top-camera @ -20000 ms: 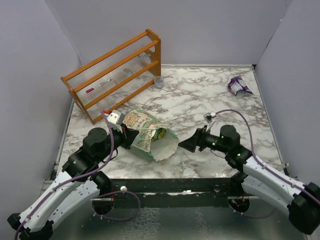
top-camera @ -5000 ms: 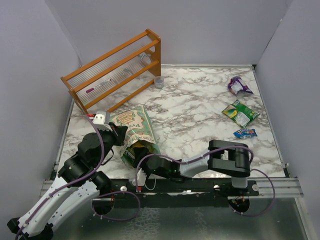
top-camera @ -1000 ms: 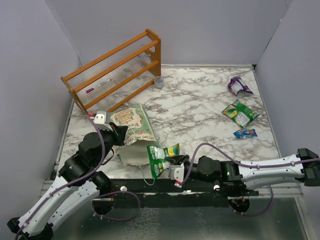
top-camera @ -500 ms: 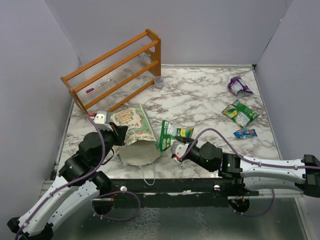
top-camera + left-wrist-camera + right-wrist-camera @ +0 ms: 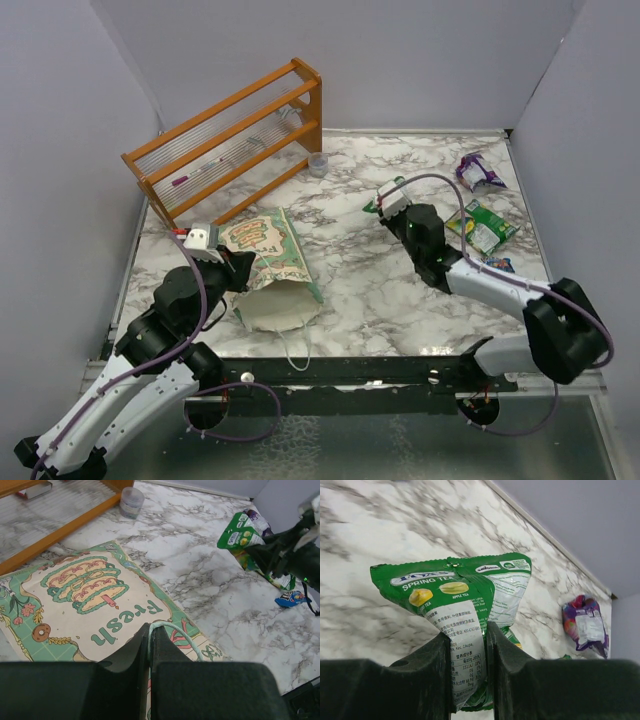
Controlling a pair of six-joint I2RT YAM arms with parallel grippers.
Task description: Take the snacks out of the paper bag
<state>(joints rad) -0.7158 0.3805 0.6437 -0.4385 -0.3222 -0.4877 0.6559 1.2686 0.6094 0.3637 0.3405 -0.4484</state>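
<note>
Right gripper (image 5: 468,642) clenched on a green snack packet (image 5: 452,600), well right of the paper bag (image 5: 268,252), left gripper (image 5: 150,635) pinching the bag's cord handle (image 5: 172,629), purple packet (image 5: 478,172), second green packet (image 5: 484,226) and blue packet (image 5: 495,266) lying farther right of the bag

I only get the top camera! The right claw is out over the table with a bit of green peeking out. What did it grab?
Observer: Its wrist camera shows the right claw pinching a green packet printed "Spring Tea", with little fruit pictures.
Operator: Cool! And the left claw? The arm covers it for me.
Observer: The left claw is shut on the thin cord handle of the paper bag.
Operator: What's drawn on the bag?
Observer: A layered cake, a doughnut and the word "Fresh".
</note>
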